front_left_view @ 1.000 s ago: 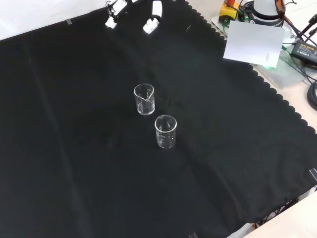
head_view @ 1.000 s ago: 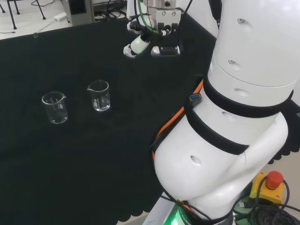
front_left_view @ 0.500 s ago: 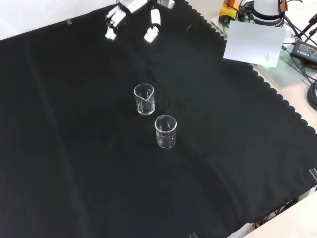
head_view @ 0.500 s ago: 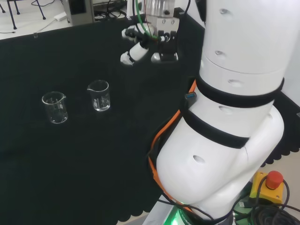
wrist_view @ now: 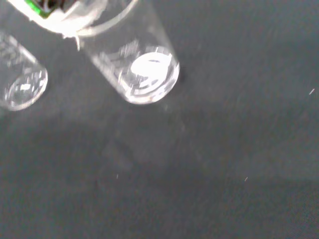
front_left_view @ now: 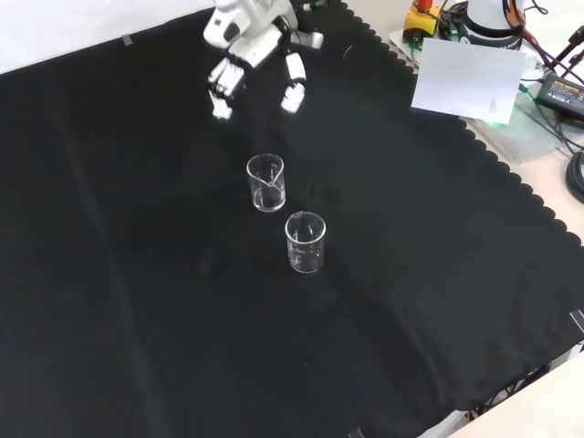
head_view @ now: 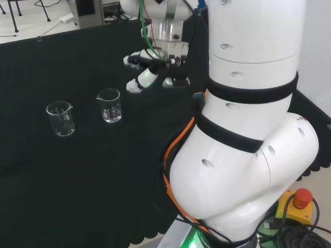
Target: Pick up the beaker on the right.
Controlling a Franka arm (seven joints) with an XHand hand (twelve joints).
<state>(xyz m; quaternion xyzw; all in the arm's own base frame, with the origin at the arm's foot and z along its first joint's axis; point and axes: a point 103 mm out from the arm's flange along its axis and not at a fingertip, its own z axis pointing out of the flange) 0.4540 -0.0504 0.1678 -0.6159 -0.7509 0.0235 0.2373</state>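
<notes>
Now hand (front_left_view: 258,41) hangs relaxed, spread, touching nothing.

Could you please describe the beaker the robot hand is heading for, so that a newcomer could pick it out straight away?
On the black cloth near its middle stand two small clear glass beakers side by side in the head view. The target beaker is the right-hand one there, nearer the robot hand. In the front view it is the farther of the pair, closest to the robot hand's fingertips, while the other beaker stands nearer the camera.

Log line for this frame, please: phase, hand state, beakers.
phase: approach | hand: open, holding nothing, above cloth | target: beaker nearer the hand, upright, untouched | other beaker: upright, apart
</notes>
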